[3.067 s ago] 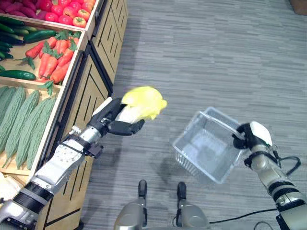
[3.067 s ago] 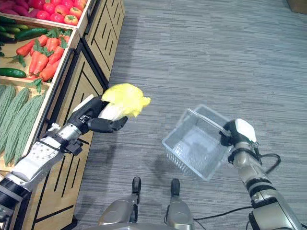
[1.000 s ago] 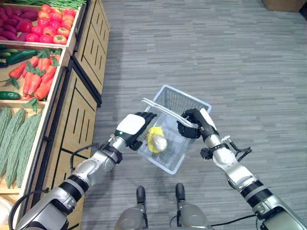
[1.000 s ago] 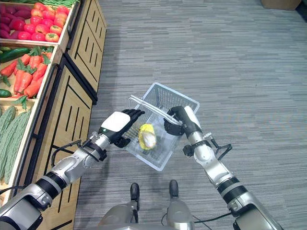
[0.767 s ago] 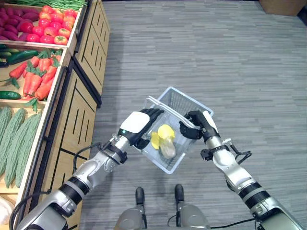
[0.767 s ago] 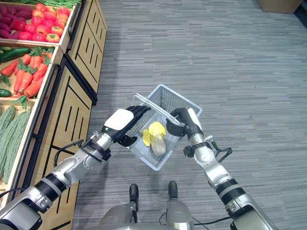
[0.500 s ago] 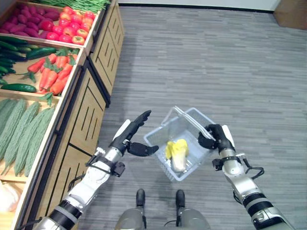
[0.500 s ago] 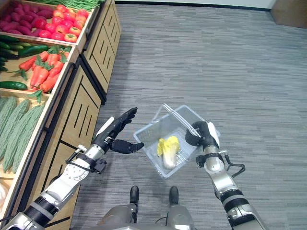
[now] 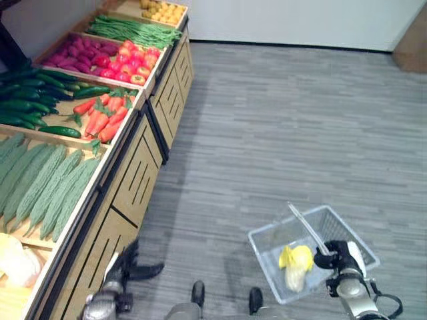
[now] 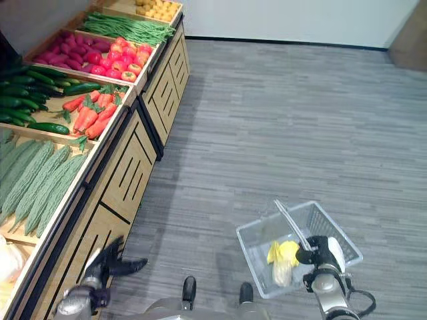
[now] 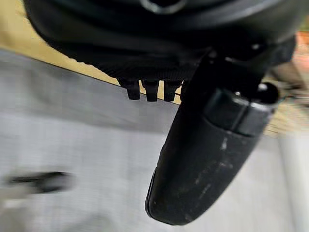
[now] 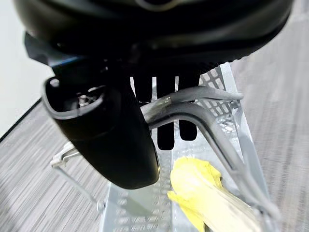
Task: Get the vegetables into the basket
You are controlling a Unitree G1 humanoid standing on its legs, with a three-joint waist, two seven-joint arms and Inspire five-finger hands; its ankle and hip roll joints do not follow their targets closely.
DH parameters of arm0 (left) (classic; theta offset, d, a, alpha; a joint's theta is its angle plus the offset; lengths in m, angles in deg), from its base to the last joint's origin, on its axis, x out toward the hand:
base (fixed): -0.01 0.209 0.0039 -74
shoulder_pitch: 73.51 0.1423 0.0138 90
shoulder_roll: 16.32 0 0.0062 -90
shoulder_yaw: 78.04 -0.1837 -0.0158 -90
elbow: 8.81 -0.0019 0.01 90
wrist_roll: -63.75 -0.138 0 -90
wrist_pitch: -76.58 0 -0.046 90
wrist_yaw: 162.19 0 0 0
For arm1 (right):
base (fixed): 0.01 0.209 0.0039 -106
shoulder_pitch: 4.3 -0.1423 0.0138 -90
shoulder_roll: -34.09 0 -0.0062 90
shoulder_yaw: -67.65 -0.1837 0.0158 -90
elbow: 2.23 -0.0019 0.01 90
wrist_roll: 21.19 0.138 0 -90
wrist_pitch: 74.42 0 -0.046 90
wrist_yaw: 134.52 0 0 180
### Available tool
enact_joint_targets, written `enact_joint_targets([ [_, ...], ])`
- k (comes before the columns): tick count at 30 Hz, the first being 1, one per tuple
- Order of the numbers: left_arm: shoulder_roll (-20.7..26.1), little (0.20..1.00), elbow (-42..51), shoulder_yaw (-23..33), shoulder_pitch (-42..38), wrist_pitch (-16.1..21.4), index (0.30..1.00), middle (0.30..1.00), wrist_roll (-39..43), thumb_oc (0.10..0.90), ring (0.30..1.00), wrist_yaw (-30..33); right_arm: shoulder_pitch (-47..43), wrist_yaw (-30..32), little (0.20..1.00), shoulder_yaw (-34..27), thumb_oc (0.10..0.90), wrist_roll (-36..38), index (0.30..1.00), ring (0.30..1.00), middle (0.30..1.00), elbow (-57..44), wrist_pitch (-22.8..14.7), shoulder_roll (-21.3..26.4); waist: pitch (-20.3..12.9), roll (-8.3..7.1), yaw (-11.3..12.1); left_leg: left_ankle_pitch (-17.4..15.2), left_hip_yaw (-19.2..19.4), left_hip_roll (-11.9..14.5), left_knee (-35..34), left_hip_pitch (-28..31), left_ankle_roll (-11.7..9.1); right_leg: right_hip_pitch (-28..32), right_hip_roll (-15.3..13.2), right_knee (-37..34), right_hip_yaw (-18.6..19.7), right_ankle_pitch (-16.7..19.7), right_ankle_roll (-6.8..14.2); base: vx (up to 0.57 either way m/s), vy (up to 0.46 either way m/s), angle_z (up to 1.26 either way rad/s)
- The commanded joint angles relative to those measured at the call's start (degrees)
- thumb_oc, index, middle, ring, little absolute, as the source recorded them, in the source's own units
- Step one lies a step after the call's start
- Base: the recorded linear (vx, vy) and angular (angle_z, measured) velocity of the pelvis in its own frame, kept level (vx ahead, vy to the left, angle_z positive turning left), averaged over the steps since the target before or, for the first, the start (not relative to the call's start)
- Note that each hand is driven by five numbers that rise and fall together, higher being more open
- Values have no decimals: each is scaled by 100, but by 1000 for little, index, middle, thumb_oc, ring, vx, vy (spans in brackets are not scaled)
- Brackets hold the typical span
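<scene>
Right hand [image 10: 320, 257] is curled round the basket handle [image 12: 193, 104], thumb on one side and fingers wrapped over the grey bar on the other; the grip is plain in the right wrist view. The clear plastic basket [image 9: 263, 241] hangs from that hand above the grey plank floor [image 9: 280, 127], low in the head views on the robot's right.

Inside the basket lies one yellow leafy cabbage [image 9: 294, 265], pale stalk end pointing toward the robot, leafy yellow end away from it. It rests on the basket bottom, near the side where the hand grips. The right wrist view shows the same yellow leaves [image 12: 203, 191] below the handle.

Left hand [image 9: 128, 267] is low on the robot's left, close beside the front panel of the wooden produce stand [image 9: 137, 180]. Fingers straight and relaxed, thumb standing apart, nothing held.

On the stand, front to back: bitter gourds [image 9: 47, 187], cucumbers [image 9: 40, 107] and carrots [image 9: 103, 117], then tomatoes [image 9: 130, 67] beside dark red roots, then green beans [image 9: 130, 30]. A pale cabbage [image 9: 17, 260] sits in the nearest bin, at the frame edge.
</scene>
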Motion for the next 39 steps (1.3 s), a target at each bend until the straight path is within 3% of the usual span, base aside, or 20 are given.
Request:
enact_joint_targets([
  [1, 106, 1000, -15, 109, -618, 138, 1000, 1000, -389, 900, 1000, 269, -521, 370, 300, -323, 400, 514, 300, 300, 300, -385, -687, 331, -116, -165, 68, -253, 30, 342, 38, 191, -391, 131, -303, 29, -28, -287, 368, 0, 0, 0],
  [3, -104, 1000, -1101, 383, -772, -86, 1000, 1000, -797, 900, 1000, 568, -457, 354, 300, -374, 400, 643, 300, 300, 300, -323, -739, 263, -132, -180, 38, -254, 54, 347, 38, 179, -395, 108, -305, 32, -21, -284, 365, 0, 0, 0],
  [7, -330, 1000, -2088, 443, -1037, -299, 1000, 1000, -1222, 900, 1000, 903, -536, 461, 300, -335, 400, 929, 300, 300, 300, -193, -797, 195, -87, -217, -13, -266, 97, 352, 38, 171, -384, 53, -305, 64, 20, -272, 356, 1, 6, -1],
  [9, -433, 1000, -2578, 408, -963, -522, 1000, 1000, -1862, 900, 1000, 927, -524, 344, 300, -241, 400, 989, 300, 300, 300, -187, -753, 155, -42, -261, -20, -333, 178, 334, 71, 193, -333, 26, -336, 124, 66, -271, 371, 43, 95, -15],
  [11, -507, 1000, -2451, 222, -873, -508, 1000, 1000, -2001, 900, 1000, 752, -492, 112, 300, -126, 400, 963, 300, 300, 300, -176, -677, 133, 116, -367, 35, -618, 279, 202, 655, -55, -196, -127, -490, 398, 142, -281, 422, 18, 181, -27],
  [16, -499, 1000, -2389, 96, -957, -529, 1000, 1000, -1932, 900, 1000, 709, -586, -53, 300, 44, 400, 848, 300, 300, 300, -19, -602, 172, 271, -435, 89, -863, 270, -29, 1104, -335, -54, -373, -680, 823, 176, -244, 540, -11, 161, -9],
  [17, -426, 1000, -2193, 9, -999, -505, 1000, 1000, -1894, 900, 1000, 696, -651, -129, 300, 99, 400, 808, 300, 300, 300, -3, -559, 223, 386, -423, 74, -907, 227, -138, 1154, -377, 80, -705, -758, 1531, 247, -103, 622, 4, 398, 7],
  [19, -319, 1000, -2029, -21, -1051, -488, 1000, 1000, -1814, 900, 1000, 732, -783, -148, 300, 150, 400, 869, 300, 300, 300, 82, -583, 206, 589, -363, 74, -995, 161, -224, 1212, -220, 230, -1217, -707, 2696, 338, 210, 532, 103, 317, 12],
  [21, -289, 1000, -1941, -7, -1050, -469, 1000, 1000, -1762, 900, 1000, 772, -771, -157, 300, 183, 400, 860, 300, 300, 300, -26, -600, 221, 662, -353, 38, -1047, 113, -279, 1184, -77, 257, -1489, -614, 2631, 373, 212, 459, 167, 90, 9],
  [23, -281, 1000, -1932, 4, -1056, -459, 1000, 1000, -1746, 900, 1000, 788, -767, -160, 300, 187, 400, 857, 300, 300, 300, -65, -607, 237, 697, -361, 17, -1091, 97, -297, 1150, 17, 251, -1540, -618, 2426, 301, 199, 437, 143, -11, 14],
  [27, -320, 1000, -2040, 3, -1177, -437, 1000, 1000, -1670, 900, 1000, 811, -920, -83, 300, 206, 400, 906, 300, 300, 300, -94, -630, 284, 814, -463, -79, -1382, -45, -403, 1196, 323, 156, -1777, -762, 1129, 211, 535, 583, 212, -98, 18],
  [31, -392, 1000, -2057, 67, -1185, -435, 1000, 1000, -1560, 900, 1000, 875, -914, -49, 300, 229, 400, 858, 300, 300, 300, -169, -615, 262, 787, -469, -96, -1523, -119, -328, 1197, 511, 66, -1834, -784, 901, 152, 695, 654, 207, -132, 27],
  [34, -488, 1000, -2126, 111, -1160, -453, 1000, 1000, -1452, 900, 1000, 916, -901, -69, 300, 285, 400, 845, 300, 300, 300, -207, -615, 244, 656, -476, -66, -1591, -171, -202, 1182, 656, -59, -1752, -742, 967, -44, 585, 594, 229, -225, 23],
  [36, -583, 1000, -2219, 205, -1136, -475, 1000, 1000, -1239, 900, 1000, 964, -859, -57, 300, 295, 400, 884, 300, 300, 300, -343, -664, 359, 508, -325, -81, -1245, -371, 180, 1251, 699, -300, -1754, -449, 1328, -237, 196, 343, 424, -472, 28],
  [39, -608, 1000, -2156, 177, -1151, -434, 1000, 1000, -1223, 900, 1000, 1002, -777, -48, 300, 229, 400, 952, 300, 300, 300, -396, -729, 479, 501, -246, -115, -875, -473, 293, 1595, 569, -423, -1770, -242, 1463, -217, -56, 187, 276, -308, 19],
])
